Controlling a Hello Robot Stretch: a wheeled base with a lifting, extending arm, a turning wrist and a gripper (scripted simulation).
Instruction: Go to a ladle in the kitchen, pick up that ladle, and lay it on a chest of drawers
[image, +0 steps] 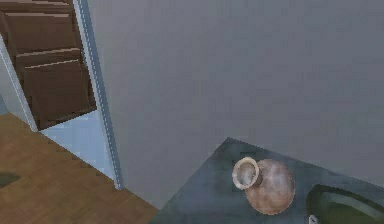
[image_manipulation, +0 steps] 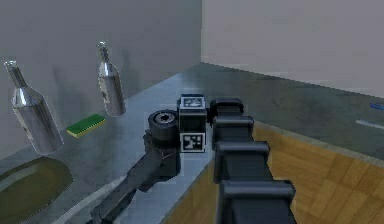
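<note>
- A dark square arm bar (image_manipulation: 250, 175) rises from the arm side view's bottom edge. Two small white squares with black marks (image_manipulation: 192, 122) stand at its far end.
- Left of those squares is the tool (image_manipulation: 143, 172), a dark body with a round cap, seen against the grey-blue stone desk (image_manipulation: 170, 95).
- A slim pale grey strip (image_manipulation: 112, 200) runs from the tool's body toward the arm side view's bottom left. It cannot be told whether this is the tool's fingers or the ladle's handle.
- The tool's far end is lost against the desk, so it cannot be told how its fingers stand or whether it holds anything.
- The ladle cannot be placed with certainty; the pale strip at the tool comes closest to its shape.
- Two silvery metal bottles appear tilted by the grey wall: one (image_manipulation: 30, 110) near the arm side view's left edge, the other (image_manipulation: 108, 80) farther right.
- Between them, a flat green rectangle (image_manipulation: 87, 124) lies on the desk, and an olive-green oval hollow (image_manipulation: 30, 180) sits at the bottom left.
- In the forward view, a round pinkish-brown vase with a pale rim (image: 268, 185) rests on the desk's corner. A dark green basin (image: 345, 208) is just beside it.
- At the forward view's upper left, a pale blue door frame (image: 100, 110) borders a brown wooden panelled front (image: 45, 60).
- A brown plank floor (image: 60, 175) lies below that frame.
</note>
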